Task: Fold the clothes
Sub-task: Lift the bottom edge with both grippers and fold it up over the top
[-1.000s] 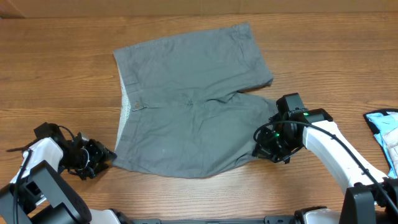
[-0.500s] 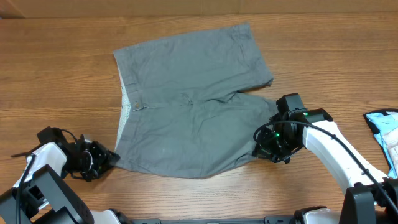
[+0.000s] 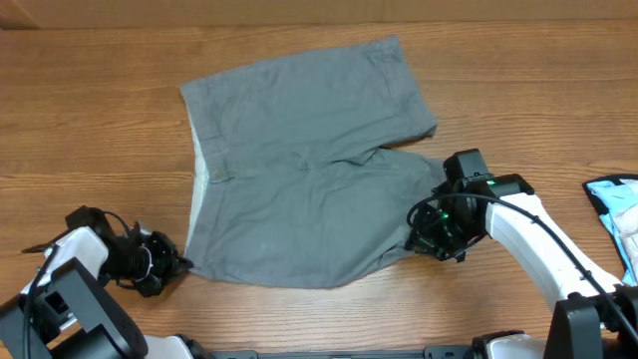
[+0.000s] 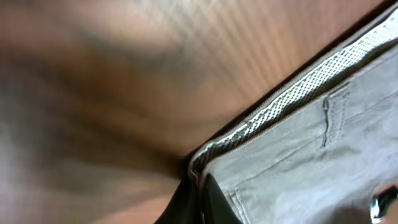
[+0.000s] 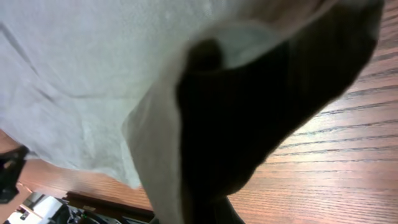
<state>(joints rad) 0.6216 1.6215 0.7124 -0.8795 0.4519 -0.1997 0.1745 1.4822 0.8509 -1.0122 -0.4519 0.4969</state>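
Left pincer pinches the shorts; right pincer too, seemingly.

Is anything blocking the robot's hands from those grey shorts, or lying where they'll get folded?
Nothing visible. The left hand pinches the grey shorts at the waistband corner, the right hand at a leg hem. The fabric's top is bare; a blue cloth lies far aside.

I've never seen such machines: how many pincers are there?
2. The left pincer grips the shorts at the near waistband corner; the right pincer grips the near leg's hem.
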